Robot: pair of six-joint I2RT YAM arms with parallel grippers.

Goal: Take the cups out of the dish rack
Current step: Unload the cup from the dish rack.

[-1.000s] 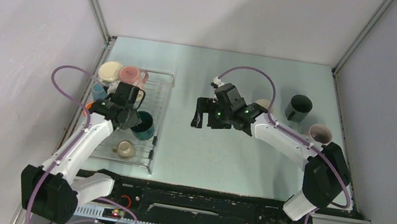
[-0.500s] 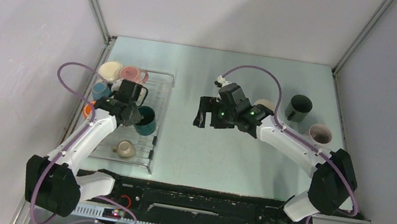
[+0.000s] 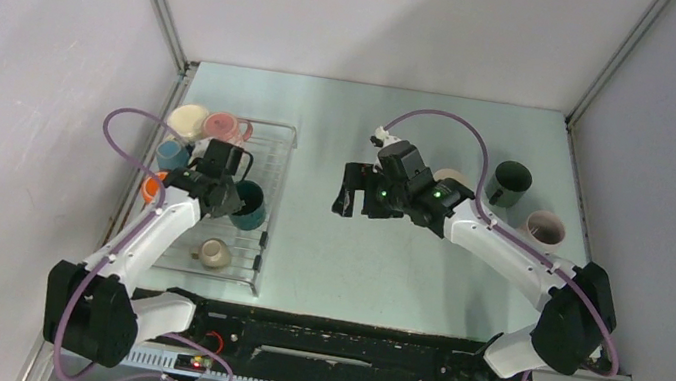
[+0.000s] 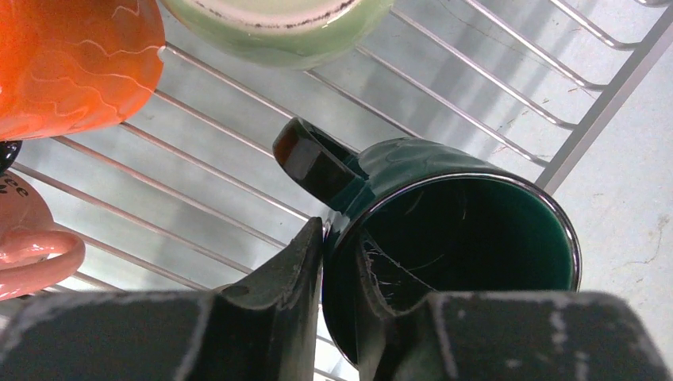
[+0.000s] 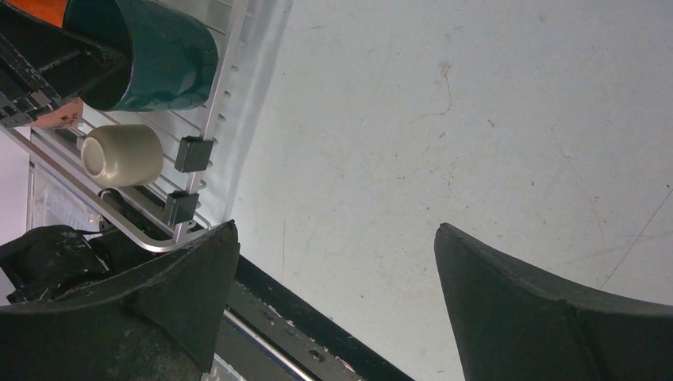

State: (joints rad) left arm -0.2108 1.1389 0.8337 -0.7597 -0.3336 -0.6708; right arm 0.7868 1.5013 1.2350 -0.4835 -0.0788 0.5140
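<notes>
My left pincer (image 4: 340, 252) pinched narrow on the wall of the teal mug (image 4: 476, 230) beside its handle, mug at the edge of the wire rack (image 4: 607, 103), my right pincer (image 5: 333, 266) wide above the table (image 5: 476, 119).

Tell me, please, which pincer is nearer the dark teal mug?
Left. The left pincer grips the rim of the dark teal mug, one finger inside, one outside; the right pincer hangs open over the table, apart.

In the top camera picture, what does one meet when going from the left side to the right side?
cream cup → pink cup → dark teal cup → right claw → dark cup → pale cup
</notes>
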